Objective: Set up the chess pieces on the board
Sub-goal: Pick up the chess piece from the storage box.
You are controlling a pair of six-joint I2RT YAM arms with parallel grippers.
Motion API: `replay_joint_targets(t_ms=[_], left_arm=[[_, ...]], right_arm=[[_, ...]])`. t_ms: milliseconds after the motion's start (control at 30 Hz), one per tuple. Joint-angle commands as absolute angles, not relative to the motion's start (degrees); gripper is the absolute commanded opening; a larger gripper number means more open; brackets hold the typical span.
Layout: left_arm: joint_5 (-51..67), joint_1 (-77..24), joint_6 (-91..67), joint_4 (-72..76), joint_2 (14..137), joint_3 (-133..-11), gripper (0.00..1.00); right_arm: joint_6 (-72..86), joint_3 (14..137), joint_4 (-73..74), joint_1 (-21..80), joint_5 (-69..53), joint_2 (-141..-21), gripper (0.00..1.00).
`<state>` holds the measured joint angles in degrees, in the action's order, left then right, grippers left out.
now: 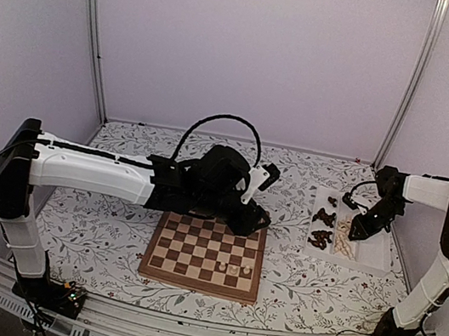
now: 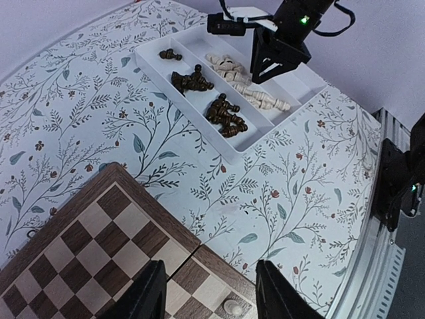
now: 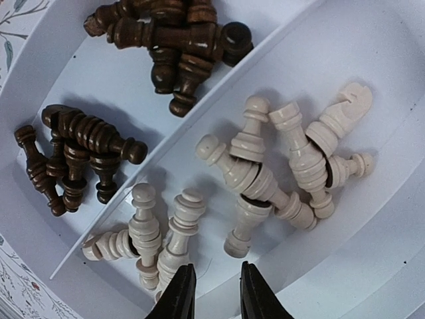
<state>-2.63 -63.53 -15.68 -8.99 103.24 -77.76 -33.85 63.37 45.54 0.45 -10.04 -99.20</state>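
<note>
Just ahead of right gripper's (image 3: pixel 216 278) narrowly parted, empty jaws, cream chess pieces (image 3: pixel 265 179) lie heaped in white tray (image 3: pixel 382 63); picking step, next needs centring on one. Left gripper (image 2: pixel 209 282) jaws released, empty, above corner of board (image 2: pixel 80 246)

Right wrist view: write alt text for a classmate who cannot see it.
A white divided tray seen from close above holds pale cream chess pieces jumbled in one compartment and dark brown chess pieces heaped in the next. The right gripper hangs above the cream compartment, fingers slightly apart and empty.
</note>
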Motion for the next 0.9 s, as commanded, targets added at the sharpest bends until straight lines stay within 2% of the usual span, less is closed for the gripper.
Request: replay_joint_targets(t_ms=[0,633,867], left_arm=[[-2.92,-63.19,-16.21,-8.28,102.29,-78.16,0.47],[-2.51,-63.19,-16.26,-7.82,102.54,-77.06,0.47],[-2.02,-63.19,-16.52,-7.53,103.14,-77.58,0.47]], right_arm=[[-32.58,66.45,44.08,1.61,-7.27,-101.28,0.27],[-29.5,68.42,41.1,4.12,-3.0,-108.27,0.26],[-29.49,66.58,41.41,4.27,-4.95,-107.24,0.17]])
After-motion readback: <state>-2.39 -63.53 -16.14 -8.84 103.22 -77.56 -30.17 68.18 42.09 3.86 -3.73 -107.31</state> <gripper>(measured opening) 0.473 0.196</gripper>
